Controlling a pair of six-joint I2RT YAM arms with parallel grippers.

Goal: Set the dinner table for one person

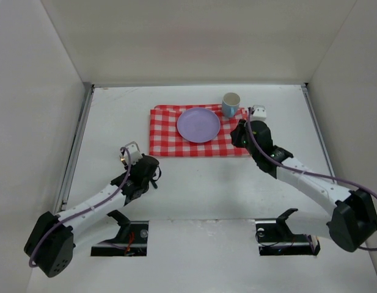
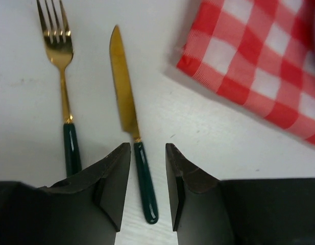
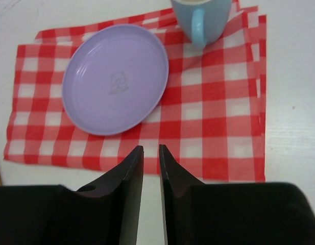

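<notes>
White desk (image 1: 194, 189), railed at both sides, spans the scene. Left: a gold fork (image 2: 62, 71) lies just left of a matching knife (image 2: 125, 87). The left claw (image 2: 148, 148), partly open, straddles the knife's green handle without clamping it. Centre, far: checkered cloth (image 1: 167, 143) bearing purple plate (image 1: 198, 124) and blue mug (image 1: 230, 104). Right: right claw (image 3: 150, 149), narrowly parted and empty, at the cloth's near right corner.
</notes>
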